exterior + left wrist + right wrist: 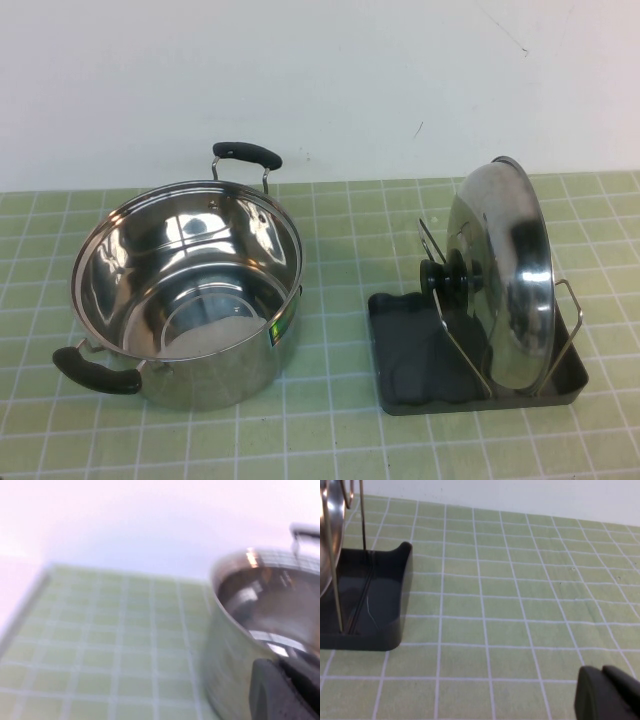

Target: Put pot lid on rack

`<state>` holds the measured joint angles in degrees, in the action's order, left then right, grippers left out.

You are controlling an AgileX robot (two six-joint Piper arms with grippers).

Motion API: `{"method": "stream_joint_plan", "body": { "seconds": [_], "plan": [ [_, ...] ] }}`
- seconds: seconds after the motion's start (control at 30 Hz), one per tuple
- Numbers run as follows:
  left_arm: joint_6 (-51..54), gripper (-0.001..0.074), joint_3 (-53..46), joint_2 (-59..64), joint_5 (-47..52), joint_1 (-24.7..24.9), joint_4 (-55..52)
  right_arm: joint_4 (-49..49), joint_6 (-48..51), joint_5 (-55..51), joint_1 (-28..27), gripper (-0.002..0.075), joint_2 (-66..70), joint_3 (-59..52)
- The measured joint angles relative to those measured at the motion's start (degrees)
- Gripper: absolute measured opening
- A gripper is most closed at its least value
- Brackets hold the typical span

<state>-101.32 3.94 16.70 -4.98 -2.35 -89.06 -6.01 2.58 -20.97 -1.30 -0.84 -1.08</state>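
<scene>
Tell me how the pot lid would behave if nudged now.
The pot lid stands on edge between the rack wires, so it would probably rock or tip. Its shiny steel looks slippery and rigid; the knob seems the safer grip. Both hands are closed and empty.

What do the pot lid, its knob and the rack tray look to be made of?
Pot lid: polished steel by its mirror reflections.
Knob: matte black, probably plastic.
Rack tray: dark grey, dull, likely plastic; its uprights are thin shiny wire.
Left gripper sits beside the pot; right gripper is away from the rack.
</scene>
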Motion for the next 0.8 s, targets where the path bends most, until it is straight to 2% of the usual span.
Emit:
{"method": "stream_joint_plan", "body": {
  "seconds": [0.13,0.27,0.37,0.5,0.6,0.67,0.8],
  "plan": [
    [1.4,-0.0001,-1.1,-5.8,5.3,0.0,4.4,0.0,0.0,0.0,0.0,-0.0001,0.0,0.0],
    [12.5,-0.0001,-2.0,-7.9,8.9,0.0,18.4,0.0,0.0,0.0,0.0,-0.0001,0.0,0.0],
    [32.2,-0.0001,-2.2,-9.2,10.4,0.1,35.8,0.0,-0.1,0.0,0.0,-0.0001,0.0,0.0],
    [65.5,-0.0001,-2.5,-11.8,13.4,1.3,67.4,0.0,-0.2,0.0,0.0,-0.0001,0.0,0.0],
    [86.3,-0.0001,-3.9,-13.2,16.2,1.7,86.5,0.0,-0.2,0.0,0.0,-0.0001,0.0,0.0],
    [94.5,-0.0001,-5.0,-14.0,17.1,1.7,93.3,0.0,-0.2,0.0,0.0,-0.0001,0.0,0.0],
    [99.0,-0.0001,-5.1,-14.5,17.7,1.7,98.7,0.0,-0.3,0.0,0.0,-0.0001,0.0,0.0]
  ]
}}
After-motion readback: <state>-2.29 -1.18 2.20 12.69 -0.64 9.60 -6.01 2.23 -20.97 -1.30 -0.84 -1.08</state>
